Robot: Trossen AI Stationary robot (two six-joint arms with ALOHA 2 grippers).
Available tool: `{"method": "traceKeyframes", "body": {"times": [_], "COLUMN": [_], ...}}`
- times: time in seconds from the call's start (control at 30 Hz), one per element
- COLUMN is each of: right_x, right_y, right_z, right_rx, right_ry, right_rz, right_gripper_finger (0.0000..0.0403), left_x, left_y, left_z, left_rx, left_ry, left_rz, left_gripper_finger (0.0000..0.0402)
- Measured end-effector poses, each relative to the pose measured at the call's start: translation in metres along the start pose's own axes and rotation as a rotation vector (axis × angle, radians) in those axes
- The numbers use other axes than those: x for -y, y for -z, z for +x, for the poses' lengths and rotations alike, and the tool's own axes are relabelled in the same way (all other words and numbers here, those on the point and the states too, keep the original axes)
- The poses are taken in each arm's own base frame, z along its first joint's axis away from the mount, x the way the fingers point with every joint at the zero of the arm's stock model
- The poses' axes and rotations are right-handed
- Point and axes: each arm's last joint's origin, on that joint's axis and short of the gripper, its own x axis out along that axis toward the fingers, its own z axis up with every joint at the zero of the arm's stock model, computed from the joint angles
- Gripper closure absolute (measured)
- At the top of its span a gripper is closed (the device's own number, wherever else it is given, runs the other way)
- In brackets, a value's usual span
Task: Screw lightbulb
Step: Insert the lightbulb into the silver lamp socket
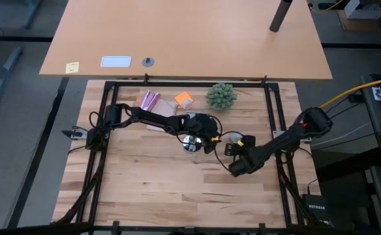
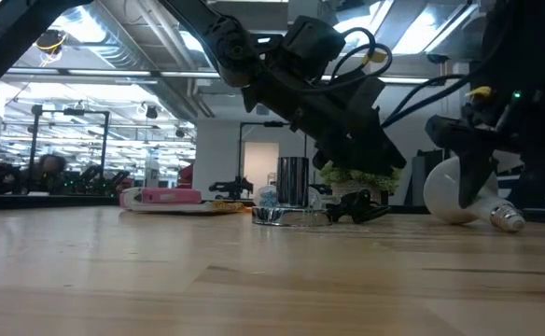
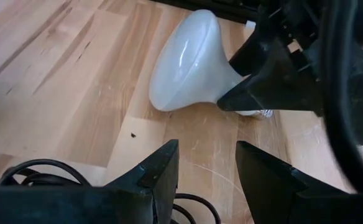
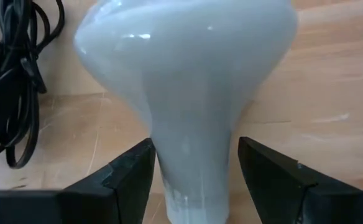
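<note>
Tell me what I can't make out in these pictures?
- Bulb: in the high view, hidden under the right gripper; whether the fingers touch its neck is unclear.
- Bulb's screw end: cut off at the right wrist view's edge.
- Socket: partly hidden by the left gripper from above, small in the low view.
- Cord: cut off by the right wrist view's edge.

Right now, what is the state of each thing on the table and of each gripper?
Lightbulb: lying on its side on the table, not in the socket.
Socket: empty, standing on the table, cord attached.
Right gripper: open, fingers either side of the lightbulb's neck.
Left gripper: open, holding nothing, over the cord near the socket.
Plant: upright at the table's far edge.
</note>
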Motion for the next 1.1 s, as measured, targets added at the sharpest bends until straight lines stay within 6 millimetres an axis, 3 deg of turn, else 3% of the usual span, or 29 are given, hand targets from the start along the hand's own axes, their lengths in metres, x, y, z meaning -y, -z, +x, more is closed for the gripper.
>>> {"method": "traceKeyframes", "body": {"times": [0.37, 0.6, 0.87, 1.1], "right_x": [0.000, 0.000, 0.000, 0.004], "right_y": [0.003, 0.003, 0.002, -0.019], "right_z": [0.006, 0.006, 0.004, -0.014], "right_rx": [0.044, 0.058, 0.066, 0.109], "right_ry": [0.006, -0.004, -0.016, -0.064], "right_rz": [-0.030, -0.034, -0.031, -0.024], "right_gripper_finger": [0.0174, 0.0244, 0.0244, 0.0239], "left_x": [0.000, 0.000, -0.004, -0.025], "left_y": [0.000, 0.000, 0.000, -0.002], "left_z": [0.000, 0.000, 0.000, -0.009], "left_rx": [-0.003, -0.003, -0.002, -0.069], "left_ry": [-0.001, -0.001, -0.007, -0.056], "left_rz": [0.000, 0.001, 0.027, 0.014], "left_gripper_finger": [0.0251, 0.0251, 0.0251, 0.0251]}}
